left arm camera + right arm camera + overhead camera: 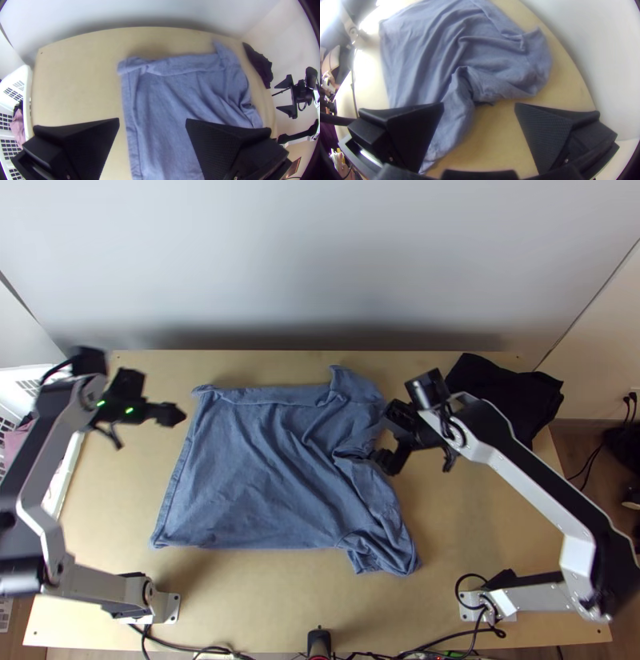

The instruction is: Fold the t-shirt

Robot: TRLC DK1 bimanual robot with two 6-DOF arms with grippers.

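Mostly spread out, the blue t-shirt (256, 460) lies on the light wooden counter (496, 524), reaching from left of the middle to right of it. Its near and left edges run fairly straight, while a narrow strip along the far edge is turned over. On the right side the cloth is rumpled and gathered into deep creases, with a bunched part at the near right corner and a raised flap at the far right one.

The left end effector (146, 413) hangs over the counter just beside the shirt's left edge, its fingers wide apart with nothing pinched between them. The right end effector (418, 462) is at the shirt's rumpled right side, also spread and gripping nothing, one finger over the cloth's edge; whether it touches the fabric I can't tell.

Toward the counter's far right corner sits a heap of black cloth (504, 392). Beside the left edge stands a white laundry basket (27, 100) with pink fabric (18, 126) inside.
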